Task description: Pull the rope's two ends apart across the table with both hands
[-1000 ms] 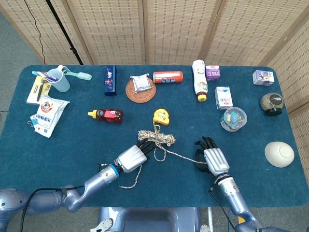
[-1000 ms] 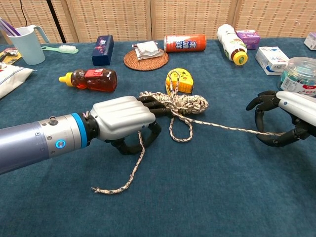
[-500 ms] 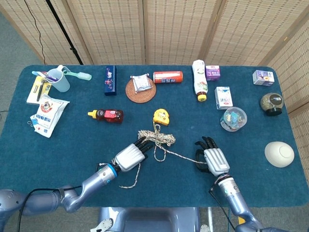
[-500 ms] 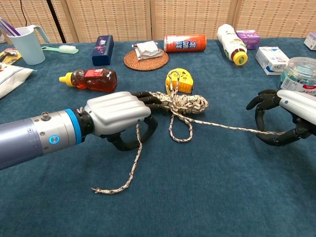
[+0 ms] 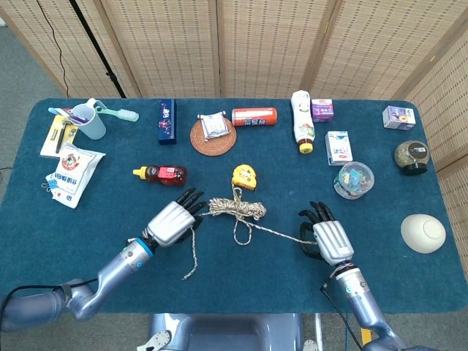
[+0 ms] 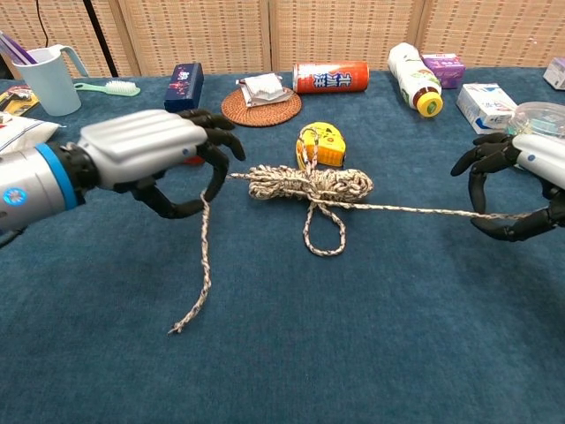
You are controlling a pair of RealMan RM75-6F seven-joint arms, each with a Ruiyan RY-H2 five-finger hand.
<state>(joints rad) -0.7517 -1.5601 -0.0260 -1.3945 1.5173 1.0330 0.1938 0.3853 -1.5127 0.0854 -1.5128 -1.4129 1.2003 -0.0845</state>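
Rope (image 5: 238,210): braided cord bunched in a coil at mid-table, just in front of the yellow tape measure (image 5: 243,176); one loop hangs toward the near edge, one strand runs right, one runs left.
Left hand (image 5: 172,220): fingers curled around the left strand, which passes through the grasp and trails down to a loose end on the cloth.
Right hand (image 5: 325,237): fingers and thumb bent around the right strand, which runs taut from the coil; whether the tips pinch it cannot be told.
Table (image 5: 110,190): covered in blue cloth.
Nearby, back row: blue box (image 5: 167,112), woven coaster (image 5: 213,136) with a packet on it, orange can (image 5: 254,116) on its side, white bottle (image 5: 301,121) on its side.
Nearby, left: syrup bottle (image 5: 161,174) lying just behind the left hand; cup (image 5: 88,121) with toothbrush; white bag (image 5: 72,172).
Nearby, right: clear tub (image 5: 354,179) behind the right hand; white bowl (image 5: 423,233) well to its right.
Obstruction: tape measure touches or nearly touches the coil's far side.
Change: left hand has drawn leftward, off the coil it covered a second ago; the coil is now exposed and the left strand stretched out. Right hand rose slightly.
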